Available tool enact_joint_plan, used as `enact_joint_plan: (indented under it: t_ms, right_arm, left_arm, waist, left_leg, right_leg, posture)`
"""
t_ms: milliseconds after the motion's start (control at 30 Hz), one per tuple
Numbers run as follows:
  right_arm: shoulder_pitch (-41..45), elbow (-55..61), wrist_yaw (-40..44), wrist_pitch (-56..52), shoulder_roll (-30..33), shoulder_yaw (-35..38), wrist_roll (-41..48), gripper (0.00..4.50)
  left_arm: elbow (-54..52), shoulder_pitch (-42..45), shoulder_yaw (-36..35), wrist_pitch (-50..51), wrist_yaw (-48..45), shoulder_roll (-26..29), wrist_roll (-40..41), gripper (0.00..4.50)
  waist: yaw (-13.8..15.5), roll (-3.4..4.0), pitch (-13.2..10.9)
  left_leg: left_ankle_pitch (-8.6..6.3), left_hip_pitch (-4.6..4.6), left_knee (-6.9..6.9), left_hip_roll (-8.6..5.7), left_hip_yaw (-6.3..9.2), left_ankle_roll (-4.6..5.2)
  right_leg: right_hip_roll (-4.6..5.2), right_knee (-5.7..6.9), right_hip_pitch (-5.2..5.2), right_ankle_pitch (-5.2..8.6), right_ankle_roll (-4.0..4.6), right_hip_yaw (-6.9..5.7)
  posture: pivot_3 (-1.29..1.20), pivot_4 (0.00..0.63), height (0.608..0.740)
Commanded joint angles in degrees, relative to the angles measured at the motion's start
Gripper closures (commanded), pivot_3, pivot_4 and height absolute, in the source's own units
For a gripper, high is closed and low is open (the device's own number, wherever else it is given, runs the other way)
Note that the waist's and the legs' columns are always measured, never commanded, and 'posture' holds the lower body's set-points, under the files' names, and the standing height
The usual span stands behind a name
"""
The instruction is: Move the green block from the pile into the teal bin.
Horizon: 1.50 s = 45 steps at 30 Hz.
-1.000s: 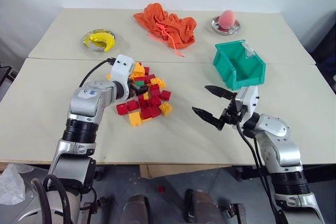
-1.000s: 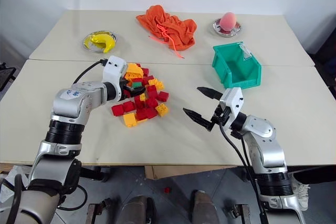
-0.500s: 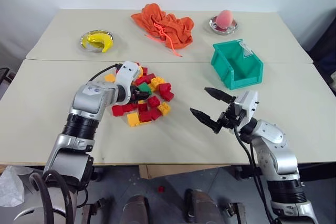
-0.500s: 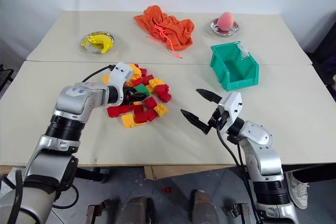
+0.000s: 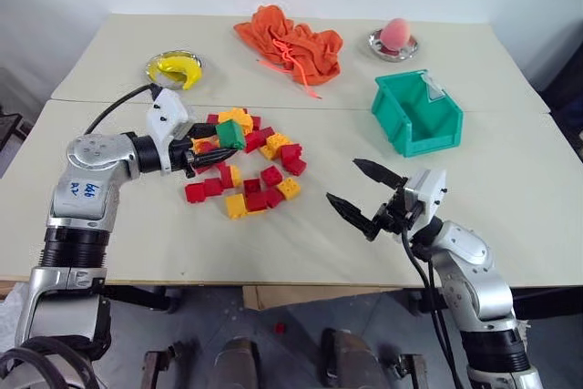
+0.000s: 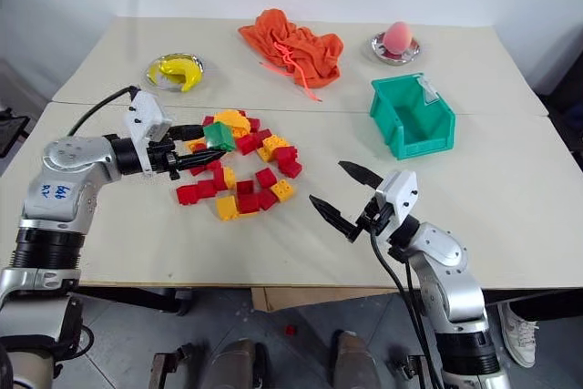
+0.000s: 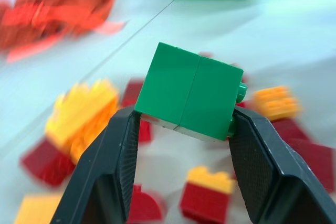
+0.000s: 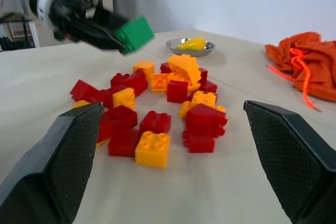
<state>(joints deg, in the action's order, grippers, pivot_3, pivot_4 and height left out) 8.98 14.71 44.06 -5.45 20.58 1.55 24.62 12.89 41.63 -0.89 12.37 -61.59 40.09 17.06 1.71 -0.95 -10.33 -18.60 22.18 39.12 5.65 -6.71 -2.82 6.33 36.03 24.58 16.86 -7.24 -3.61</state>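
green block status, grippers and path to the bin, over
Left gripper shut on green block, lifted above pile. Right gripper open, empty, low between pile and teal bin.

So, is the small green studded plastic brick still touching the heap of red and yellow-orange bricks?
Apart. In the right wrist view the green brick, pinched by the left gripper, hangs clear above the heap.
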Motion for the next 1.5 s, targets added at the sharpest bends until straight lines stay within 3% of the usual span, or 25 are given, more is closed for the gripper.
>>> enact_joint_plan:
  t_ms: [33, 133, 233, 400, 500, 700, 767, 1000, 1067, 1200, 1333, 1500]
  right_arm:
    - [-2.4, 5.2, -2.4, -0.9, 1.8, 3.5, 1.0, 0.00]
    - [-5.1, 7.3, -4.0, -1.2, 3.3, 5.9, 0.9, 0.00]
    - [-11.2, 10.8, -5.3, -1.4, 5.3, 10.7, 0.9, 0.00]
    - [-23.4, 16.1, -6.5, -1.8, 6.9, 18.7, 1.9, 0.00]
    - [-29.3, 17.9, -6.6, -2.0, 7.1, 22.7, 2.8, 0.00]
    - [-35.1, 17.6, -5.3, -0.9, 7.0, 27.3, 4.8, 0.00]
    - [-35.3, 16.8, -4.5, -0.6, 7.3, 27.9, 5.4, 0.00]
    - [-30.1, 9.3, 1.0, -3.2, 14.1, 28.2, 7.2, 0.00]
    - [-22.9, 6.8, 3.3, -9.6, 19.9, 24.1, 8.1, 0.00]
    - [-10.9, 2.4, 5.9, -15.0, 27.0, 14.8, 3.6, 0.00]
    - [1.4, -1.4, 5.9, -23.9, 29.5, 4.6, 0.2, 0.00]
    - [12.3, -6.7, 7.3, -29.5, 28.4, -4.4, -3.7, 0.00]
  left_arm:
    - [-0.4, 5.0, 4.7, -5.4, -7.0, -4.9, 1.1, 2.32]
    - [4.9, 8.8, 10.9, -10.1, -9.7, -10.9, -3.4, 2.32]
    - [16.6, 13.8, 17.0, -15.7, -9.0, -20.4, -8.8, 2.32]
    - [36.3, 21.9, 22.0, -20.0, -4.7, -32.9, -16.5, 2.32]
    - [44.3, 25.0, 23.3, -24.4, -2.2, -37.1, -20.1, 2.32]
    - [48.0, 27.2, 19.4, -27.4, -1.1, -41.3, -18.9, 0.42]
    - [46.7, 26.8, 16.6, -27.9, -1.5, -40.8, -16.9, 0.05]
    - [36.5, 18.1, 8.3, -24.6, -12.8, -30.3, -8.3, 0.05]
    - [28.4, 12.8, 4.5, -25.8, -16.6, -25.6, -3.6, 0.05]
    - [20.7, 6.9, 1.3, -25.0, -16.0, -19.6, -1.4, 0.05]
    - [11.4, -1.1, -0.5, -19.4, -15.7, -13.0, 0.3, 0.05]
    - [-1.0, -11.1, -1.8, -12.8, -12.7, -8.9, 2.7, 0.05]
  waist:
    - [0.6, 0.00, 0.0]
    - [1.3, -0.02, 0.0]
    - [1.9, -0.02, 0.0]
    - [1.5, -0.04, 0.0]
    - [1.0, -0.03, 0.0]
    - [0.7, -0.03, 0.0]
    - [0.7, -0.03, 0.0]
    - [-0.2, 0.06, 0.1]
    - [-0.8, 0.08, 0.1]
    - [-0.7, 0.08, 0.1]
    - [-0.2, 0.16, 0.1]
    - [-0.1, 0.15, 0.1]
  left_leg:
    - [-0.01, 0.01, 0.03, -0.02, 0.00, 0.02]
    - [-0.06, 0.00, 0.11, -0.06, -0.01, 0.11]
    - [-0.07, 0.00, 0.10, -0.09, -0.01, 0.13]
    - [-0.10, 0.04, 0.06, -0.09, -0.05, 0.17]
    - [-0.11, 0.01, 0.01, -0.10, -0.07, 0.19]
    - [-0.13, -0.05, 0.05, -0.10, -0.05, 0.23]
    - [-0.13, -0.05, 0.05, -0.10, -0.04, 0.24]
    - [-0.13, -0.11, 0.02, -0.09, -0.01, 0.24]
    - [-0.13, -0.10, 0.06, -0.09, -0.06, 0.24]
    - [-0.12, -0.12, 0.19, -0.05, -0.06, 0.25]
    - [-0.12, -0.08, 0.15, -0.06, -0.02, 0.24]
    - [-0.15, 0.00, 0.20, -0.12, -0.10, 0.30]
  right_leg:
    - [0.01, -0.01, -0.02, -0.02, -0.03, 0.00]
    - [0.02, -0.12, -0.13, -0.08, -0.13, 0.01]
    - [0.03, -0.15, -0.12, -0.09, -0.15, 0.01]
    - [0.01, -0.34, -0.11, -0.11, -0.19, 0.00]
    - [0.03, -0.46, -0.12, -0.11, -0.19, 0.00]
    - [0.05, -0.50, -0.11, -0.10, -0.16, 0.01]
    - [0.06, -0.48, -0.11, -0.09, -0.15, 0.01]
    - [0.05, -0.23, -0.11, -0.06, -0.10, -0.01]
    - [0.09, -0.14, -0.11, -0.07, -0.11, 0.00]
    - [0.12, -0.08, -0.04, -0.06, -0.08, -0.04]
    - [0.14, -0.02, -0.08, -0.05, -0.08, -0.13]
    - [0.23, -0.09, -0.05, -0.12, -0.19, -0.12]
  posture:
    - [0.00, 0.150, 0.740]
    - [0.00, 0.150, 0.740]
    - [0.00, 0.150, 0.740]
    - [0.00, 0.150, 0.740]
    - [0.00, 0.150, 0.740]
    - [0.00, 0.150, 0.740]
    - [0.00, 0.150, 0.740]
    - [0.00, 0.150, 0.740]
    - [0.00, 0.150, 0.740]
    - [0.00, 0.150, 0.740]
    - [0.00, 0.150, 0.740]
    - [0.00, 0.150, 0.740]
